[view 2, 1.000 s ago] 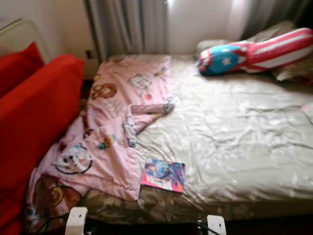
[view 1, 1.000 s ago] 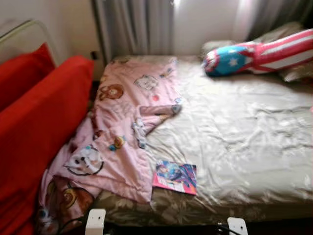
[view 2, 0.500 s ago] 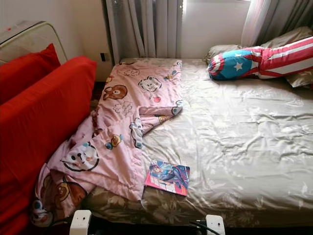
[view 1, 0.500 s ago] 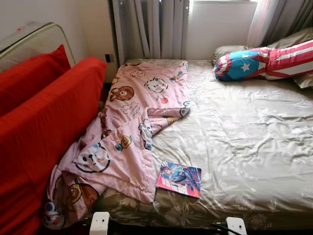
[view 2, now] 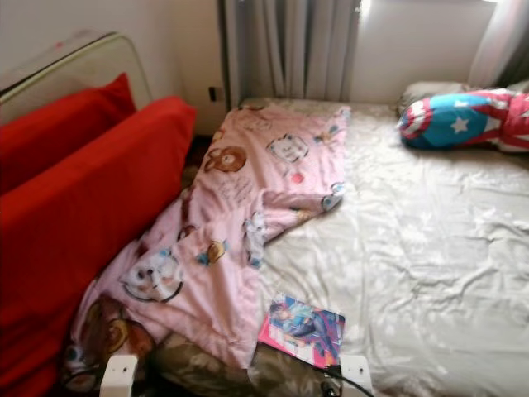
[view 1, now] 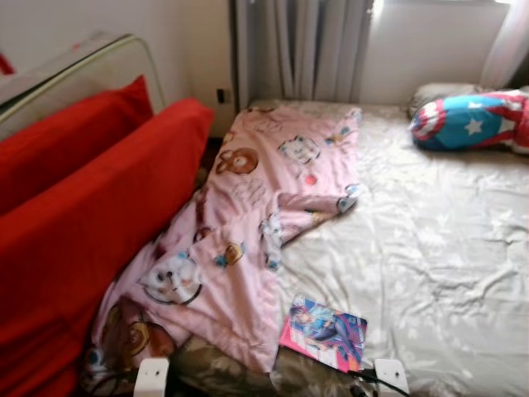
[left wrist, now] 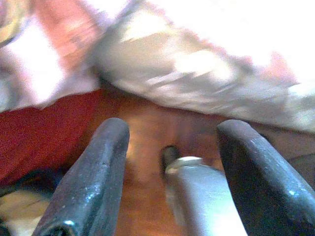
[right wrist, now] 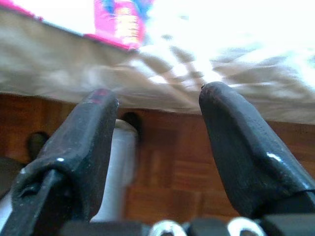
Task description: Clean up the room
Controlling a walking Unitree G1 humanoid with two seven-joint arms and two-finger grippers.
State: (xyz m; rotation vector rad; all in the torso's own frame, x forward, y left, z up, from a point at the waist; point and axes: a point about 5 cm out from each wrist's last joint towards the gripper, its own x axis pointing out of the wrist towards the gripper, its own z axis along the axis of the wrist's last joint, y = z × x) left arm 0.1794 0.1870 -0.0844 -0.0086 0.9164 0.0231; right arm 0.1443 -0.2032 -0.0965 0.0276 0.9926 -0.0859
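Both the left pincer (left wrist: 170,167) and right pincer (right wrist: 155,147) gape empty; pink blanket (view 1: 256,215) beside what looks like a comic book (view 1: 324,332).

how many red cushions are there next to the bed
2. One large red cushion stands against the bed's left side, touching the pink blanket; a second red cushion stands behind it. Others may be hidden.

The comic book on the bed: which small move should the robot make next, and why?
Probably reach the right pincer up toward the comic book. It lies loose at the near edge of the bed, beside the pink blanket, and both pincers hang open and low.
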